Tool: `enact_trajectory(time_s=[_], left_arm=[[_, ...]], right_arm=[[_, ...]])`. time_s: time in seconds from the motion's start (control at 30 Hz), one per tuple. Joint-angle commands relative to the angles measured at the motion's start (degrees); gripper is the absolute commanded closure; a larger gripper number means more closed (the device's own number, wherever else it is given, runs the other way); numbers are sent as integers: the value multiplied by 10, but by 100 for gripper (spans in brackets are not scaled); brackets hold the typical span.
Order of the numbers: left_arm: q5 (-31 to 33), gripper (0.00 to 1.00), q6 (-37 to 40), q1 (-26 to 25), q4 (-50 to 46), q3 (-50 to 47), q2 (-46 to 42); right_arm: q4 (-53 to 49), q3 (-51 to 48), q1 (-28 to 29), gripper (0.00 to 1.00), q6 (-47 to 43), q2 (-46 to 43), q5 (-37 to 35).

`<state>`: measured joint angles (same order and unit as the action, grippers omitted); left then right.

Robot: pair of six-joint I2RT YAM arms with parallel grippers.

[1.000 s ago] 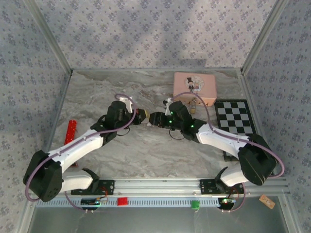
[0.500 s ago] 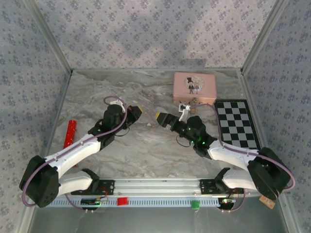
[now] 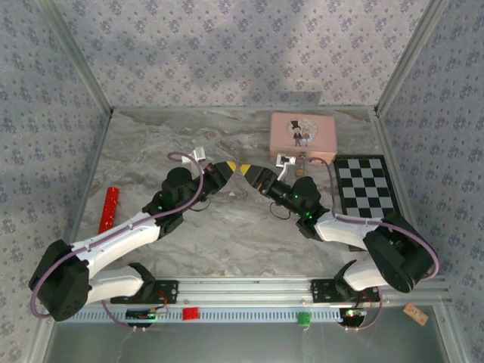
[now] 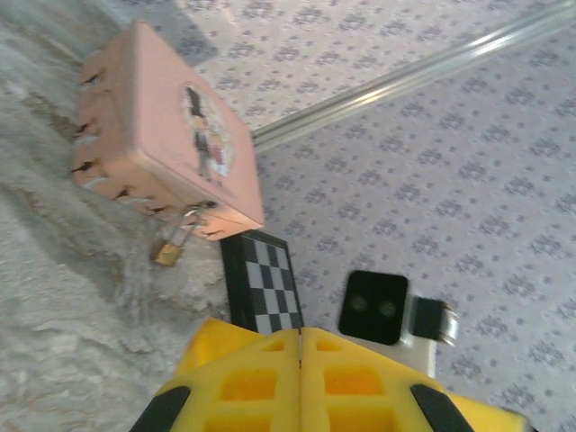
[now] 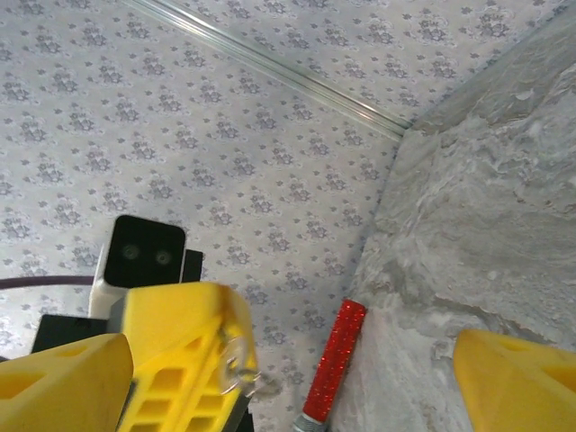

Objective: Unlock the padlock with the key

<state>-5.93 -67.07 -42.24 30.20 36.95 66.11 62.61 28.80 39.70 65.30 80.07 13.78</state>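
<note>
My left gripper (image 4: pixel 300 364) is pressed fully shut, pinching a small silvery key (image 5: pixel 238 358) at its tip. My right gripper (image 5: pixel 290 378) stands wide, holding nothing, tip facing the left one, just apart. The padlock (image 4: pixel 166 253) hangs from the front clasp of the pink tin (image 4: pixel 153 135)

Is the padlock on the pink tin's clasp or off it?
On it: the padlock hangs by its shackle from the clasp on the pink tin. Whether the shackle is latched, cannot tell.
</note>
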Motion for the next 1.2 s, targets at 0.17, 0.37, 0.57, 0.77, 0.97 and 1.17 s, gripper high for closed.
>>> enact_trajectory(time_s=[0.17, 0.37, 0.57, 0.77, 0.97, 1.17], left_arm=[[-26, 100, 30, -8, 71, 6, 4], [-22, 100, 31, -8, 74, 7, 11], [-20, 100, 52, -7, 48, 17, 7], [-10, 100, 71, -5, 19, 22, 0], [-4, 100, 70, -2, 19, 18, 2], [-1, 100, 70, 0, 16, 14, 0]], right_arm=[[80, 35, -2, 17, 35, 25, 52], [107, 50, -4, 31, 50, 45, 78], [128, 49, -7, 40, 66, 63, 80], [129, 58, -7, 54, 68, 70, 97], [128, 64, -6, 67, 68, 75, 105], [123, 63, -8, 73, 68, 75, 106]])
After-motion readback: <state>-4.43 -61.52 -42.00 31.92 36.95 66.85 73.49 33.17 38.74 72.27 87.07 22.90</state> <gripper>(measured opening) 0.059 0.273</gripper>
